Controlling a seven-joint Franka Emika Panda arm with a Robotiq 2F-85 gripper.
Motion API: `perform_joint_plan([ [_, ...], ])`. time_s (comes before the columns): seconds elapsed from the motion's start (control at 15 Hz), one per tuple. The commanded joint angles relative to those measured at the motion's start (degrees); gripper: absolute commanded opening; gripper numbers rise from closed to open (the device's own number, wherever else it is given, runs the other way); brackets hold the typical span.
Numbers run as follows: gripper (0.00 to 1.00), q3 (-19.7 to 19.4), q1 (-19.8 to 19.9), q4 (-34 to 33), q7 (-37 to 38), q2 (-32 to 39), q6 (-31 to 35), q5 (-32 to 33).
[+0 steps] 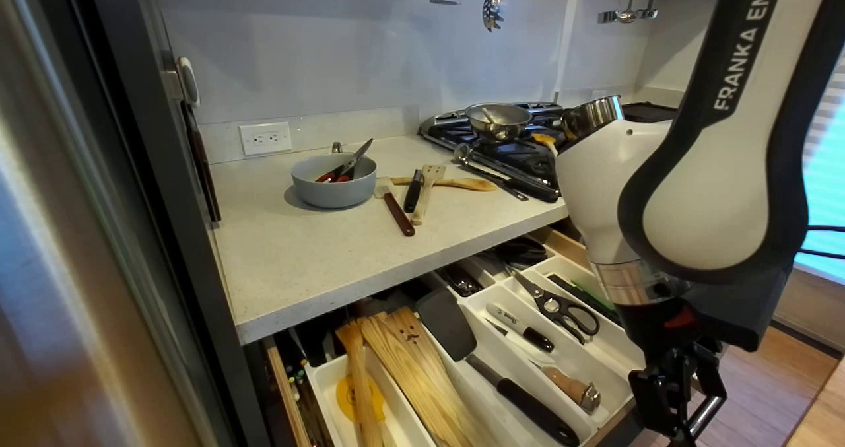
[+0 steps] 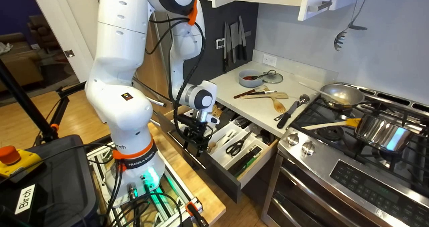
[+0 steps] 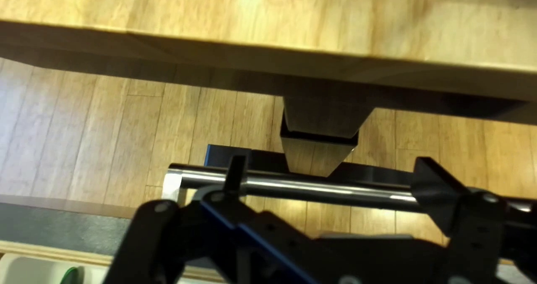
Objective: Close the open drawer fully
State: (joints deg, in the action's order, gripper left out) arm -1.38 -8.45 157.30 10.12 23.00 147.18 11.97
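Holding nothing, with jaws parted wide along the length of a long horizontal silver bar handle [image 3: 310,186], not across; from overhead, hard to tell whether touching or only above. Just behind the bar, must push home a wide, shallow, pale wood drawer [image 2: 223,180] with flat charcoal front, standing well out from under a speckled white stone counter [image 1: 297,255]. By pressing too high, could skid over the front onto a white divided utensil tray [image 1: 610,371]; by hooking behind the bar, could drag the drawer outward on leaving. Could also snag a long flat piece of striped pale wood [image 1: 419,374] on the counter edge, if riding above the tray. Looks to have open travel toward the counter, but outward only a strip of pale plank floor [image 3: 138,128] before the straight edge of a pale wooden bench [image 3: 251,15], so little room for backing off.
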Motion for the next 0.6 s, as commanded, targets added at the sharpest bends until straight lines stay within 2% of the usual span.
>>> perform_joint_plan([
  [0.0,1.00,-7.7,-6.5,0.0,10.4,3.5,8.7,8.5],
  [0.33,1.00,-22.8,-18.9,0.3,22.2,2.4,17.2,19.2],
  [0.53,1.00,-29.3,-21.8,-2.4,25.3,1.2,19.8,22.7],
])
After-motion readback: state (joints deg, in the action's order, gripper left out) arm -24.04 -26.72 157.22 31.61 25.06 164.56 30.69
